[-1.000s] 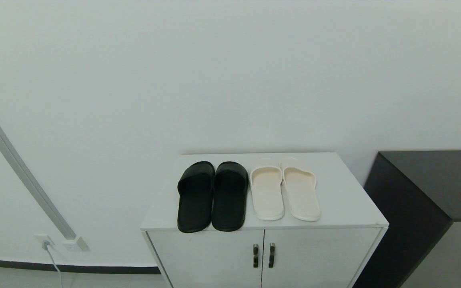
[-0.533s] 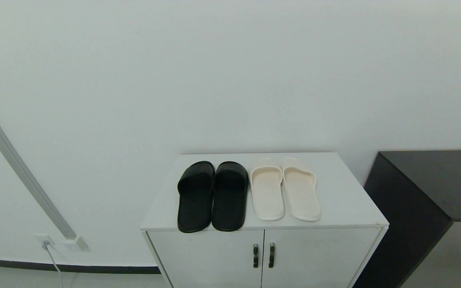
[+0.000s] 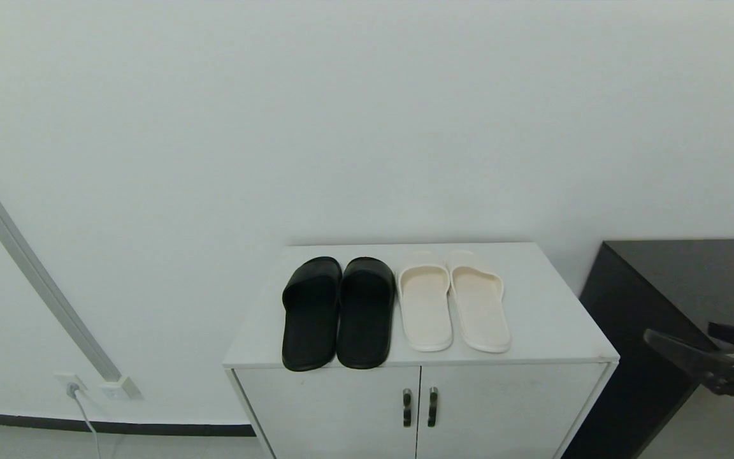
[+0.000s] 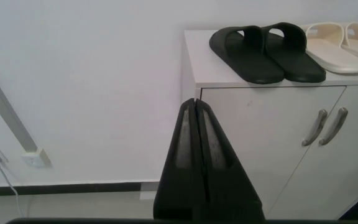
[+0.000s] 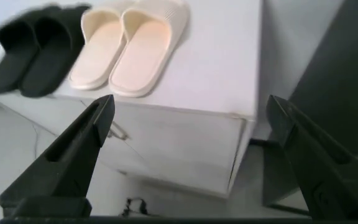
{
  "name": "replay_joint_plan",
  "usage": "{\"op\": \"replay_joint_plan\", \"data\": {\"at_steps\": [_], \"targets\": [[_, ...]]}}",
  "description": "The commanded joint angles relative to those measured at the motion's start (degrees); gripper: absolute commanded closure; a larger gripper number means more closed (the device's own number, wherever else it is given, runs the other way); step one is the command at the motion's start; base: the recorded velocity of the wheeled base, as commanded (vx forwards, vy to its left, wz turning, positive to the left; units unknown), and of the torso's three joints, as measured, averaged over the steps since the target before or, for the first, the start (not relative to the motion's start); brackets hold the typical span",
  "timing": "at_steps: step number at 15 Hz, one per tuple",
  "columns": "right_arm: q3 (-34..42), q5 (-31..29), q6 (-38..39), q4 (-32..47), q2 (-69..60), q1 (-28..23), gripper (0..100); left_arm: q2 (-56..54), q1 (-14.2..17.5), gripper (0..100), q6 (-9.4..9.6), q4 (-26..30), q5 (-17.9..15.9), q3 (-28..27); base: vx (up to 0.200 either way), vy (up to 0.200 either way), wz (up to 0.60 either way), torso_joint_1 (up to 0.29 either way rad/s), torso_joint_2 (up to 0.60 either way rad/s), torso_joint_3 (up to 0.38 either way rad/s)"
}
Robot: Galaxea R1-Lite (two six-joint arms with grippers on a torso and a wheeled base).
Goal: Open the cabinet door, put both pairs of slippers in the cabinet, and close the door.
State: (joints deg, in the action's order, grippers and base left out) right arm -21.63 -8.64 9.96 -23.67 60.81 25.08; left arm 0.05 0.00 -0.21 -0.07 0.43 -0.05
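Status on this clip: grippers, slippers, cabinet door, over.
Left gripper shut, right gripper open, both empty. Black slippers and cream slippers side by side on the cabinet top, doors shut. Nothing in front of the handles.

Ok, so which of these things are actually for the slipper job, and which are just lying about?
For the job: black slippers, cream slippers, the white cabinet they sit on, its door handles, doors shut.

Just there: dark cabinet to the right, wall socket with its cable, grey wall trunking.

Left hand (image 4: 196,107) pinched closed, right hand (image 5: 190,107) spread wide
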Motion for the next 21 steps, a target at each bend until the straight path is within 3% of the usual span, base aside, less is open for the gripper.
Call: {"op": "replay_joint_plan", "data": {"at_steps": [1, 4, 7, 10, 14, 21], "targets": [[-5.97, -5.68, 1.2, -1.02, 9.59, 9.64, 0, -0.05, 0.0, 100, 0.03, -0.01, 0.01, 0.05, 0.0, 0.0, 0.0, 0.0, 0.0, 0.0], [-13.44, -11.92, 2.87, -1.02, 17.42, 17.02, 0, -0.05, 0.0, 100, 0.03, -0.01, 0.01, 0.05, 0.0, 0.0, 0.0, 0.0, 0.0, 0.0], [-21.88, -17.55, 6.3, -1.02, 27.87, 20.89, 0, 0.04, 0.0, 100, -0.06, -0.01, 0.01, 0.05, 0.0, 0.0, 0.0, 0.0, 0.0, 0.0], [-30.14, -22.73, 9.11, -0.94, 38.95, 21.15, 0, 0.04, 0.0, 100, 0.03, -0.01, -0.16, -0.04, 0.0, 0.0, 0.0, 0.0, 0.0, 0.0], [-37.0, -23.79, 9.82, -2.34, 48.18, 20.8, 0, 0.04, 0.0, 100, 0.03, -0.01, -0.16, -0.04, 0.0, 0.0, 0.0, 0.0, 0.0, 0.0], [-41.3, -24.84, 7.79, -10.08, 58.11, 16.06, 0, 0.04, 0.0, 100, 0.12, -0.01, -0.25, -0.04, 0.0, 0.0, 0.0, 0.0, 0.0, 0.0]]}}
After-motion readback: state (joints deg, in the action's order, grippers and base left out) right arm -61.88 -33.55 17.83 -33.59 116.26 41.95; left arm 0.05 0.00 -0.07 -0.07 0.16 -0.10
